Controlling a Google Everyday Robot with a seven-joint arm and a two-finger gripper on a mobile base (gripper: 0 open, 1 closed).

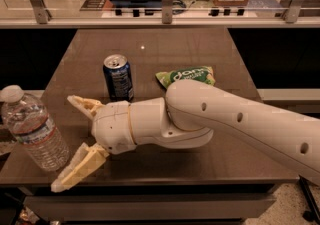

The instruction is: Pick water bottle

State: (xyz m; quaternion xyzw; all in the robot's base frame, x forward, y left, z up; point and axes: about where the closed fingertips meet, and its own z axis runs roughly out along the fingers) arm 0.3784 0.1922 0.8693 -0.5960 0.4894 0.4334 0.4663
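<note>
The water bottle (33, 130) is clear ribbed plastic with a white cap and a white-blue-red label band. It stands upright at the table's front left corner. My gripper (67, 141) is open, its two cream fingers spread wide and pointing left toward the bottle. The upper finger (82, 103) is beside the bottle's upper body, the lower finger (77, 169) is near its base. A small gap separates the fingertips from the bottle. The white arm (225, 121) reaches in from the right.
A blue soda can (118, 77) stands upright behind the gripper. A green snack bag (187, 76) lies to the can's right, partly behind the arm. The brown table (165, 44) ends close in front of the bottle. A glass railing runs behind.
</note>
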